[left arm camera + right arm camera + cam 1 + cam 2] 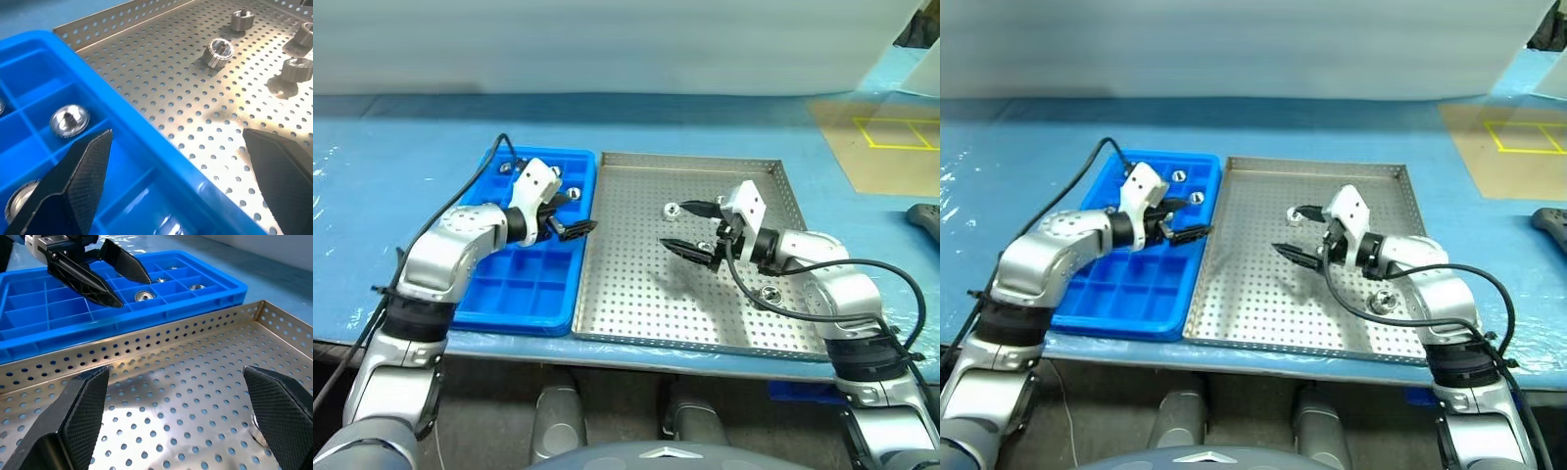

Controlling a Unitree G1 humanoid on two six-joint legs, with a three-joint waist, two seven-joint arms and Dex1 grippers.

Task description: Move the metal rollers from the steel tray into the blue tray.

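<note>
Gleaming ring-shaped metal rollers point(218, 52) on perforated steel tray point(636, 294); both tools released, empty.

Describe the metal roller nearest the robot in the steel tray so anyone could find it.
Find the large square perforated steel tray beside the bright blue compartment tray. In its near right part lies a small silver ring-shaped roller, alone, closer to the front rim than the tray's other rollers.

Blue-covered table point(401, 147): blue tray point(514, 299), steel tray point(636, 304).
</note>
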